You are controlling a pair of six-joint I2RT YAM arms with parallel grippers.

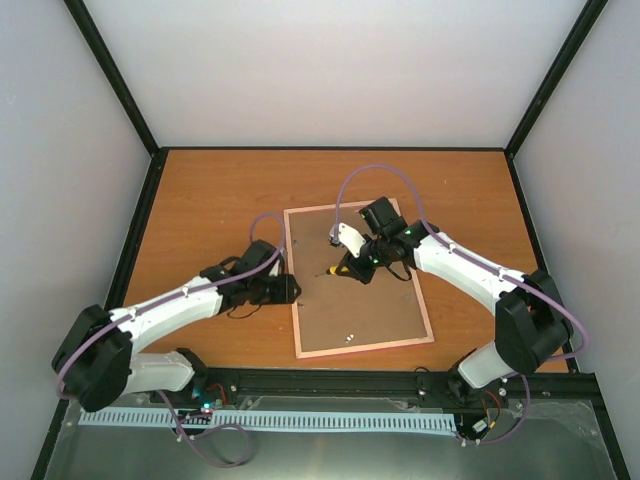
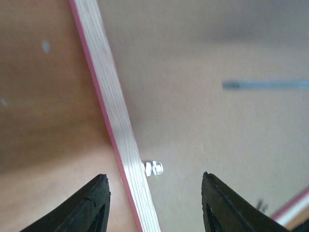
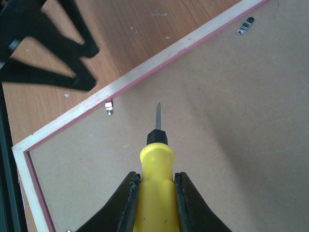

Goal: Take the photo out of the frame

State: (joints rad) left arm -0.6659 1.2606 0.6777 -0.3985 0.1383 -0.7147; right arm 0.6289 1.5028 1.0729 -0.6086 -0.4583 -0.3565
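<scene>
Right wrist: the right end effector was clamped on the screwdriver, tip near a clip of the face-down frame; the left end effector stood apart over its edge. The clip probably needed a gentle sideways push.

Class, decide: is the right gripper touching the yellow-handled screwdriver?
Touching. The right wrist view shows the right gripper with both jaws closed against the yellow handle of the screwdriver, with no gap on either side.
</scene>
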